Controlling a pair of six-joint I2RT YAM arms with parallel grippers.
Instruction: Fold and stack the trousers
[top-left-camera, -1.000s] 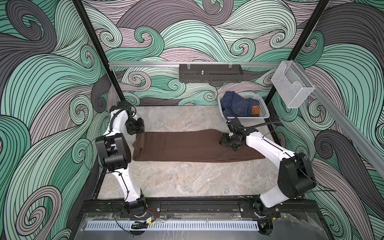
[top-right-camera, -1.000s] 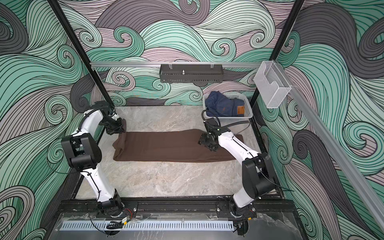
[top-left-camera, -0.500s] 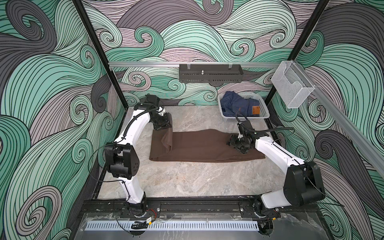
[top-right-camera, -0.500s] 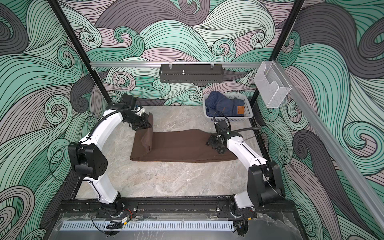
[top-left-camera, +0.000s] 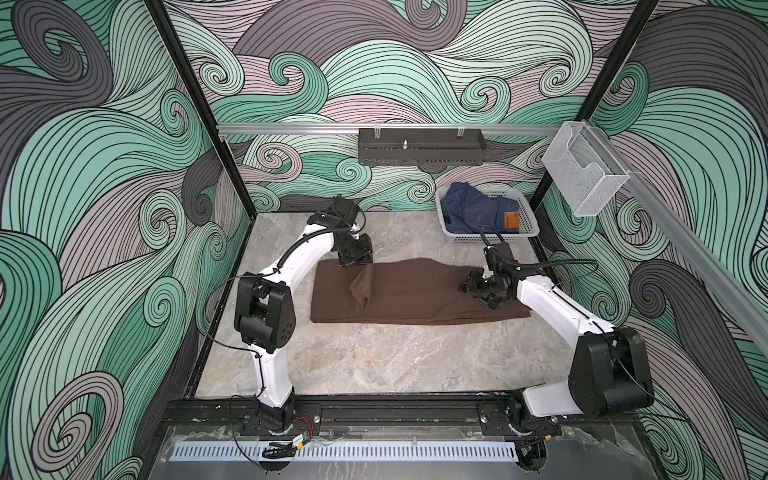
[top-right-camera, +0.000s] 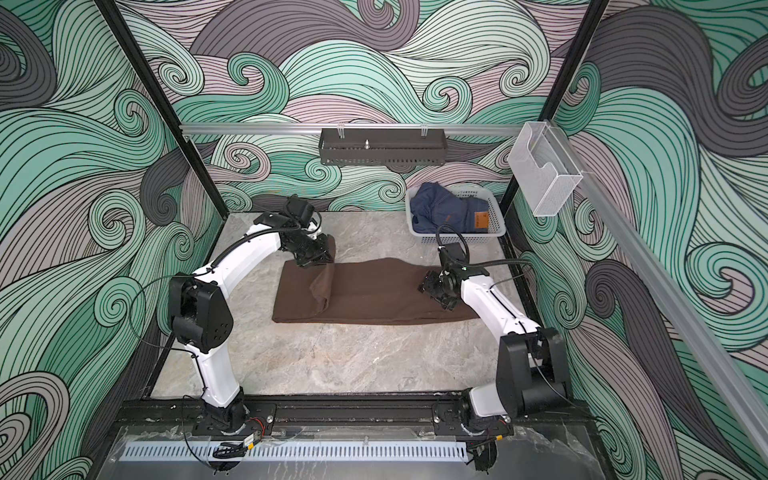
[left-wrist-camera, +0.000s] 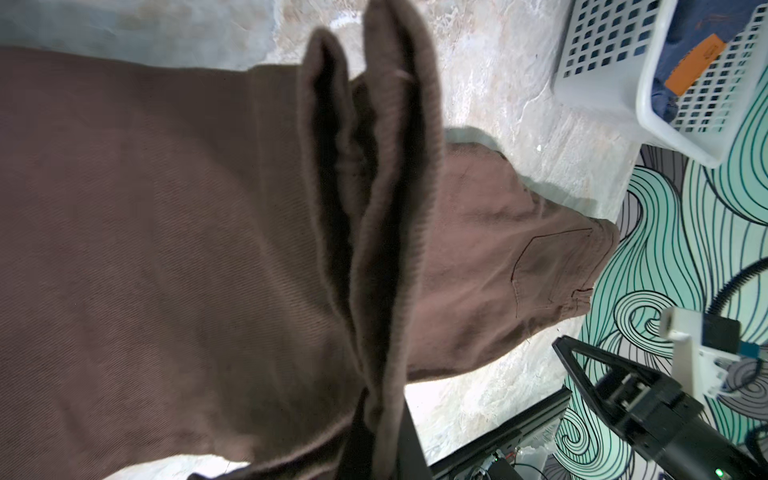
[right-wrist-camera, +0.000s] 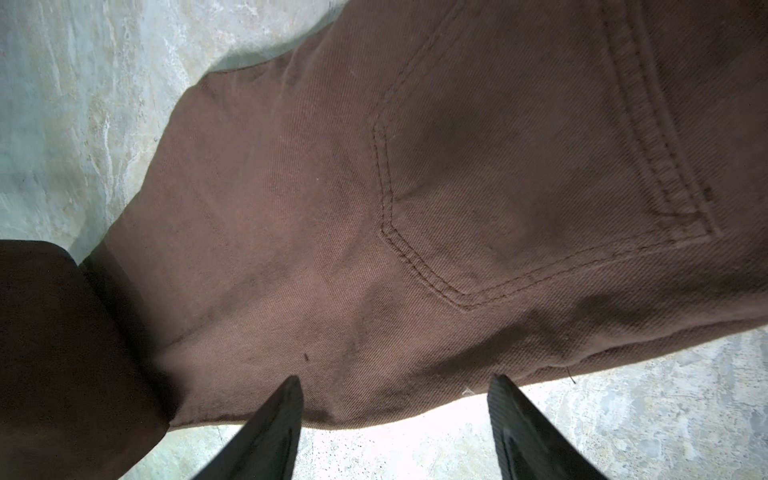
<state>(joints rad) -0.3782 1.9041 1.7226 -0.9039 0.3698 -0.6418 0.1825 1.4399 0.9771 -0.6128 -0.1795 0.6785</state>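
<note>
So here's where we're at: the trousers (top-left-camera: 419, 293) lie stretched left to right across the middle of the counter (top-left-camera: 374, 361), waist end on the right, just in front of the basket (top-left-camera: 524, 237) but not touching it. The left fingers (top-left-camera: 360, 266) are clamped tight on the far corner of the leg end and hold it up off the counter. From there the fabric hangs down as a loose flap onto the rest of the trousers, so the left end is doubled over with a rounded fold at the edge. In the left wrist view we see the hems (left-wrist-camera: 395, 199) standing up right in front of the camera, the layers gaping a bit. On the other side, the right fingers (right-wrist-camera: 270, 428) are spread wide with nothing between them. They're parked low over the waist end, tips pointing at the fabric near its front edge, close to the back pocket (right-wrist-camera: 540, 178). We honestly can't tell if the tips press on the cloth or just hover above it. The waist end looks flat apart from a few soft wrinkles. The basket sits in the far right corner of the counter with a crumpled pair of blue jeans (top-left-camera: 469, 208) in it, an orange patch showing on them.
</note>
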